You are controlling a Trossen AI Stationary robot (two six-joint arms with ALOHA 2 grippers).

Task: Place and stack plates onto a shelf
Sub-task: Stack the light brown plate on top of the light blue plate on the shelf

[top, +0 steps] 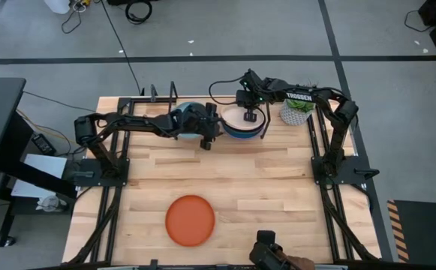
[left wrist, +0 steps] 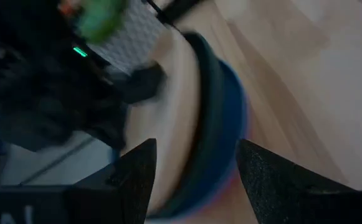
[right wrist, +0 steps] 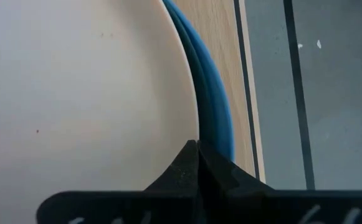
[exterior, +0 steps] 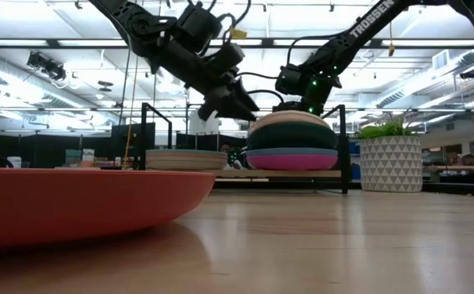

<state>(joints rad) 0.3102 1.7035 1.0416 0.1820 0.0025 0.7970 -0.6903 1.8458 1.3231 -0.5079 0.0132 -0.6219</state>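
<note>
Orange plate [top: 190, 220] lay alone on the bench [top: 278, 202] at the near edge, well apart from everything else; in the low view the same plate [exterior: 73, 202] filled the near left, flat on the wood; farther back, the shelf [top: 202, 112] sat along the far edge of the bench, light board [exterior: 279, 173] between black posts [exterior: 344, 147]; on its right part, a stack of plates [exterior: 292, 140], pink at the bottom, then blue, dark teal, and a cream plate [top: 242, 118] on top; on its left part, a lower stack [exterior: 186, 158] in tan and light teal tones, exact count hard to tell; left gripper [top: 211, 129] hung just left of the right-hand stack, jaws spread, the stack's rim [left wrist: 215, 118] showing between the two fingers [left wrist: 134, 177] in the left wrist view, contact not clear; right gripper [top: 251, 116] sat over the cream plate from the far side, jaws pressed together with fingertips [right wrist: 196, 163] at the plate's edge [right wrist: 187, 93], blue rim [right wrist: 215, 118] just beside; whether they touched the plate, could not tell; potted plant [top: 298, 111] in a white patterned pot [exterior: 390, 162] stood right of the shelf, near the right arm.
</note>
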